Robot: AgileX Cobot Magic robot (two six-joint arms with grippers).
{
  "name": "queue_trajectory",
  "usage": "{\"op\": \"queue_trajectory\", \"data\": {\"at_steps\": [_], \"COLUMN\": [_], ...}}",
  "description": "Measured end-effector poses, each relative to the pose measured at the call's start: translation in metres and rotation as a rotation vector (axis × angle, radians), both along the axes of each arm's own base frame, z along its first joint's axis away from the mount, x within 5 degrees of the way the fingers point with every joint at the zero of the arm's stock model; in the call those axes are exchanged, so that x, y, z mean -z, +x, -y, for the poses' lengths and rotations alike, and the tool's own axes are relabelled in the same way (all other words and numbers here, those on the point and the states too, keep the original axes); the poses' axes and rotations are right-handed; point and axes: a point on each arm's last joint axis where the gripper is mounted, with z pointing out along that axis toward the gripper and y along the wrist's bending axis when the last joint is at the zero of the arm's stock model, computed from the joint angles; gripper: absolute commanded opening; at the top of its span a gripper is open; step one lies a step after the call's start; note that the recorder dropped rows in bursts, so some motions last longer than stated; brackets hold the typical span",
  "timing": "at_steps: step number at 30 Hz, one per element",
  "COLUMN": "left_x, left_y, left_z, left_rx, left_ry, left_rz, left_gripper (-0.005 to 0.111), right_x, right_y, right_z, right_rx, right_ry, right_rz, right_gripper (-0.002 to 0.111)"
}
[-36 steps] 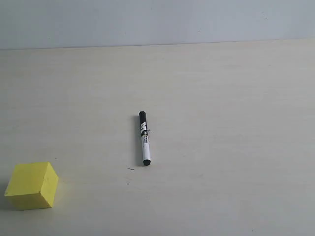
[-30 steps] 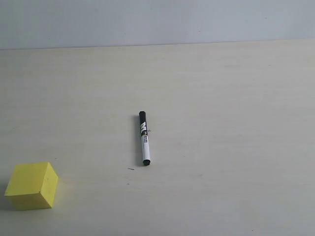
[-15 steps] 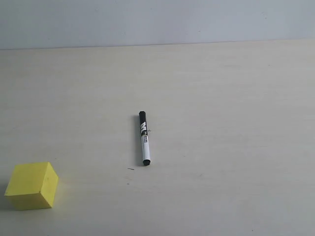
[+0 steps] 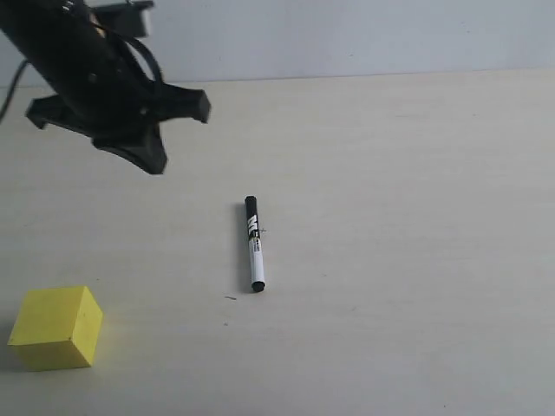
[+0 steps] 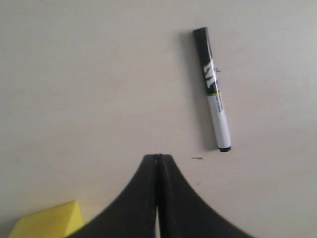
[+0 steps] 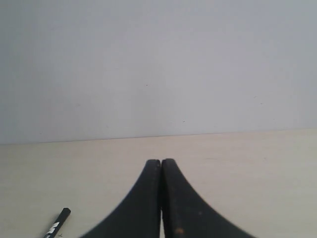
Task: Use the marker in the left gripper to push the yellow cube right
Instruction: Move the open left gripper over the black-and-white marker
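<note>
The marker [image 4: 254,243] lies loose on the table near the middle, black cap towards the back; it also shows as the marker [image 5: 212,88] and a cap tip [image 6: 58,222]. The yellow cube [image 4: 55,328] sits at the front left, and a corner of the cube [image 5: 49,223] shows in the left wrist view. My left gripper [image 4: 154,163] hangs over the back left, shut and empty, well apart from both; its tips [image 5: 158,157] meet. My right gripper [image 6: 161,161] is shut with nothing in it and is out of the exterior view.
The pale table [image 4: 399,217] runs back to a plain grey wall [image 4: 347,35]. A tiny dark speck [image 4: 231,298] lies near the marker's white end.
The left arm has come into the exterior view at the top left. Marker and cube have not moved.
</note>
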Motion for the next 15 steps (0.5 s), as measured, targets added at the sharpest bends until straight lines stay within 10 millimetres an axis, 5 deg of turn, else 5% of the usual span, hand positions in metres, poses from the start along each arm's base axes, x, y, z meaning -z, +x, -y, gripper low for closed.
{"op": "queue_trajectory", "data": {"at_steps": [2,8,15], "left_x": [0.026,0.061,0.101], "left_y": [0.007,0.013,0.022], "left_z": [0.029,0.072,0.096], "left_rx": [0.032,0.077,-0.12], "left_ry": [-0.004,-0.013,-0.078], "left_rz": [-0.063,-0.125,-0.239], "left_gripper": [0.017,0.061,0.065], "right_x": [0.0,0.0,0.0], "right_y": [0.0,0.0,0.0], "right_z": [0.0,0.0,0.0], "right_rx": [0.0,0.0,0.0], "right_ry": [0.0,0.0,0.0], "right_rz": [0.0,0.0,0.0], "right_gripper": [0.0,0.0,0.0]}}
